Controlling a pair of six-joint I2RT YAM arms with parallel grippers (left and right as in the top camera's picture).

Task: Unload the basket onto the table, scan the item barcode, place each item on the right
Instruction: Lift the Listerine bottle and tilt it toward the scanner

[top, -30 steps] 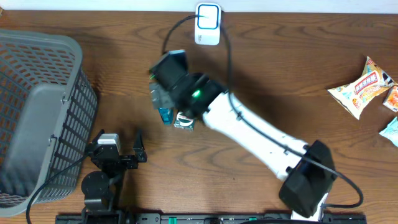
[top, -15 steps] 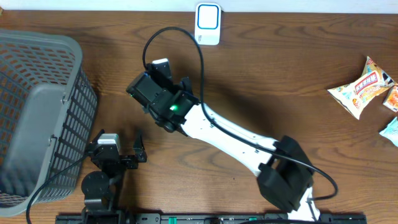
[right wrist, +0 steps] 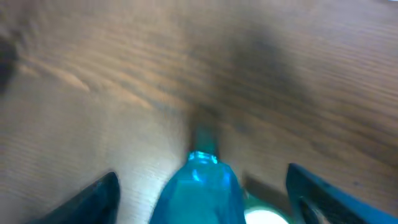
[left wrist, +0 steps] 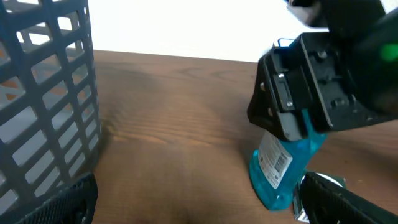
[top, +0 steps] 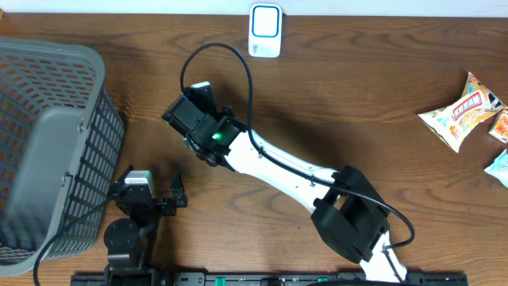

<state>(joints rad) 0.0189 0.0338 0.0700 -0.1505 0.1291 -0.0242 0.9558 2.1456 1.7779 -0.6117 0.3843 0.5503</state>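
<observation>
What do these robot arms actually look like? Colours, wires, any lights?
The right arm is a white tube with chunky black joints, a small green light glowing near its wrist, and a black cable looping along it. The left arm is black and boxy.

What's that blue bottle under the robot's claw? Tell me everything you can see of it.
The blue bottle looks like translucent plastic, with a white label carrying a barcode on its side. It is on the wooden table, tilted over to one side. Seen from the side, its top is hidden by the right gripper, whose fingers flank it with gaps showing.
</observation>
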